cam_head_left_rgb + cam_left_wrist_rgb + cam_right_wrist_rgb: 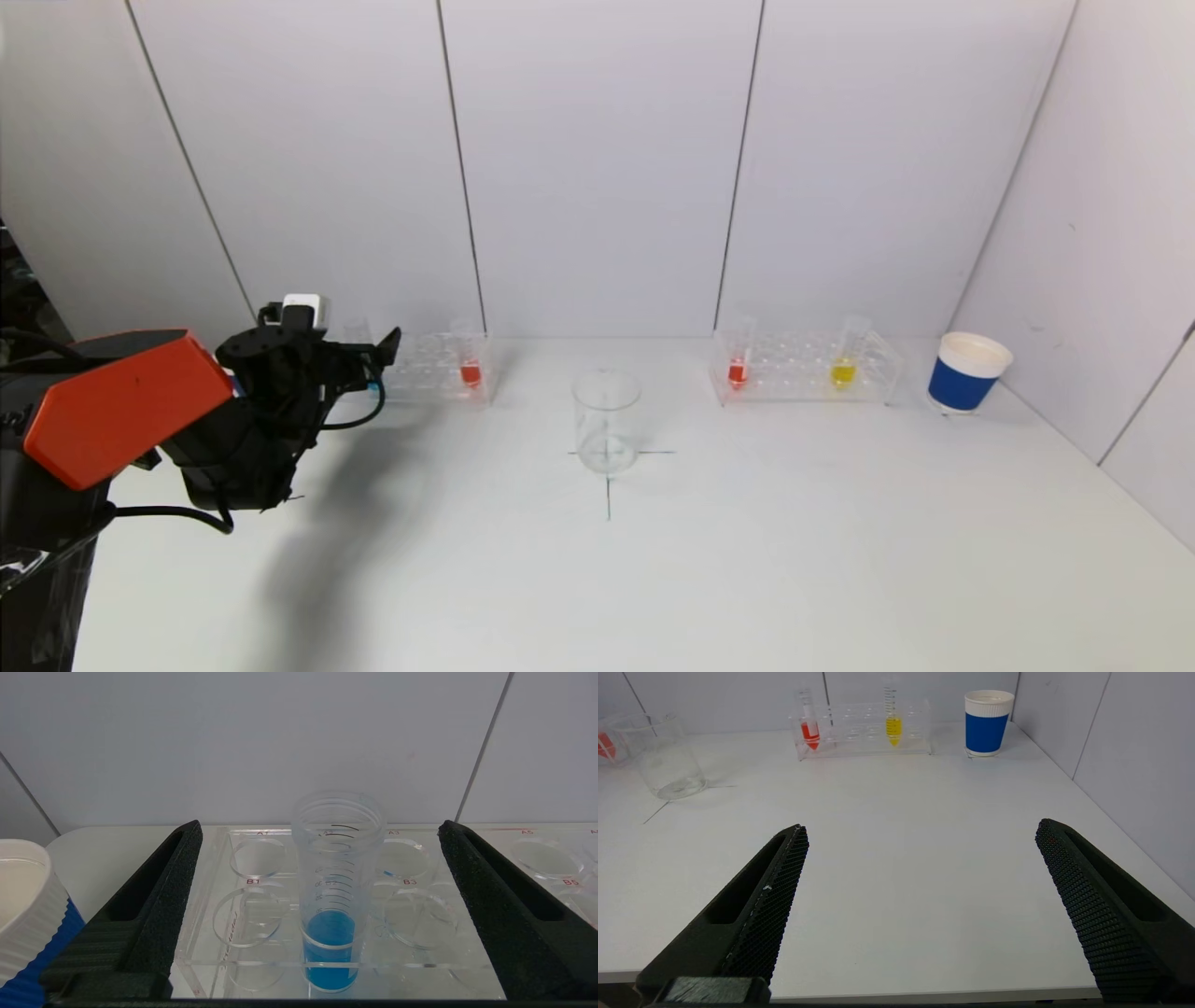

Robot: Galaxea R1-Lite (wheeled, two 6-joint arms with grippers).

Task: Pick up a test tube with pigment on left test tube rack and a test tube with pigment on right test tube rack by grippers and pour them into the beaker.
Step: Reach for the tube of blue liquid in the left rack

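The left gripper (317,914) has its fingers (159,905) spread wide either side of the blue tube (334,891), which stands upright at centre frame in the left rack (224,952), untouched. Risk, as a judgement: closing off-centre or too low could strike the rack or tilt the tube and spill pigment. The right gripper (920,905), fingers also spread, hangs over bare table at lower frame, well apart from the right rack (864,728) and the beaker (607,420) at centre.
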